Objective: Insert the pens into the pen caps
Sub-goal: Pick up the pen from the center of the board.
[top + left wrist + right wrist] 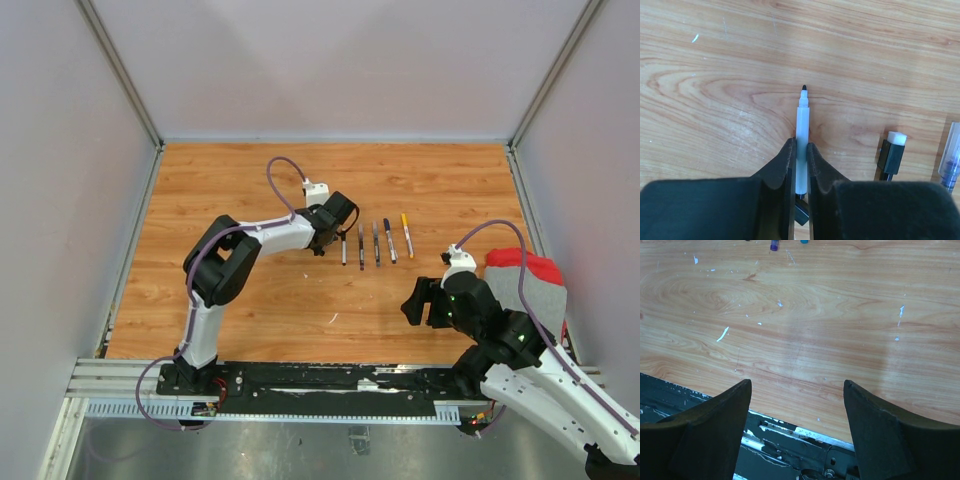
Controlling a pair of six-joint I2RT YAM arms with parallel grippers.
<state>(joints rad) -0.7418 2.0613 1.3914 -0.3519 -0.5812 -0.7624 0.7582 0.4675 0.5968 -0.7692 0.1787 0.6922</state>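
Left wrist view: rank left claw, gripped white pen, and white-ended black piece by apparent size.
1. left claw, largest, though it is nearest the camera
2. white pen
3. white-ended black piece, its lower end hidden behind the claw

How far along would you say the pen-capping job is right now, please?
Done: nothing I can confirm. In hand: the left tool is shut on a white pen whose dark tip is bare. Left: that pen needs a cap, and the other pens lie in a row beside it, too small to tell if capped. The right tool hangs open and empty.
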